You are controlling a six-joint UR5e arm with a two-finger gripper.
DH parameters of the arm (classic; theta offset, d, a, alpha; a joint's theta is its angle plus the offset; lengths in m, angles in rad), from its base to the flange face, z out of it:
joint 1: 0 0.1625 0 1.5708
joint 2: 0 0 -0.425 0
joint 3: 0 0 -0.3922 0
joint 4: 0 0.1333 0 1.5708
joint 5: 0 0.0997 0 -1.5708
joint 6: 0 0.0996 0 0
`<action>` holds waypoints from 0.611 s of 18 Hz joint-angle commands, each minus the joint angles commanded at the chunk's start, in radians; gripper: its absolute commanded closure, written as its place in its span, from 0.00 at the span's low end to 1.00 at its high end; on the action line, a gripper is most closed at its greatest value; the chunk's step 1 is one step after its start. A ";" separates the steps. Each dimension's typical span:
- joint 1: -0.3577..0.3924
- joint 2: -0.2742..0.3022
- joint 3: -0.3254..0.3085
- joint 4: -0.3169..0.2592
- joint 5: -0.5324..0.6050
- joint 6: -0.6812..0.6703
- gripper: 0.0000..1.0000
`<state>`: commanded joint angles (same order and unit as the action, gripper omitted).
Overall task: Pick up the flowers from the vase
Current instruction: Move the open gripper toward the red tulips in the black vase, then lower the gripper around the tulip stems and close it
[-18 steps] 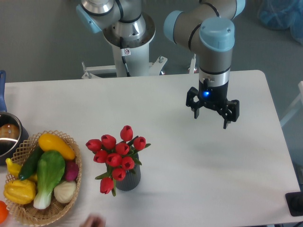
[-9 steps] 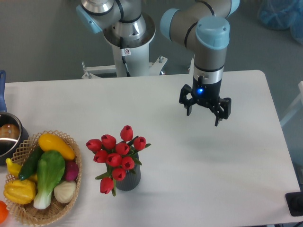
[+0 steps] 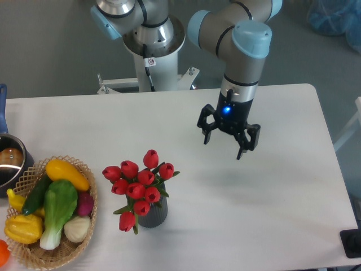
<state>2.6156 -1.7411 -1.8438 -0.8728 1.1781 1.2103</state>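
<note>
A: Which step is this, in your judgement?

B: The approach, I think. The gripper (image 3: 228,139) hangs in the air right of the middle of the frame, with its two fingers spread apart and nothing between them. It is well apart from the flowers (image 3: 139,184), so no grasp is begun.

A: And where are the flowers exactly?

B: In the lower middle-left of the frame. The red buds stand in the vase (image 3: 152,213), a dark ribbed one, which is upright on the table (image 3: 271,214). One bud hangs low over the vase's left side, and the others make a cluster above the rim.

A: What does the next move call for?

B: The gripper must travel to the lower left, come over the bunch, and then descend with the fingers on both sides of the stems or of the cluster. After closing, a straight lift upward seems best, so that the vase does not tip or come up together with the stems.

A: Is there room for that?

B: Between the gripper and the flowers I see only bare table surface. The basket (image 3: 87,231) with vegetables is just beside the vase on the left, so an approach from the right or from above is safer. The vase is also near the bottom edge of the table.
</note>
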 joint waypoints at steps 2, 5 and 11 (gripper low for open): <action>-0.034 -0.008 0.002 0.002 0.000 -0.002 0.00; -0.046 -0.008 0.006 0.003 -0.002 -0.002 0.00; -0.072 -0.041 0.015 0.006 -0.225 -0.002 0.00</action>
<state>2.5433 -1.7824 -1.8285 -0.8667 0.9533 1.2088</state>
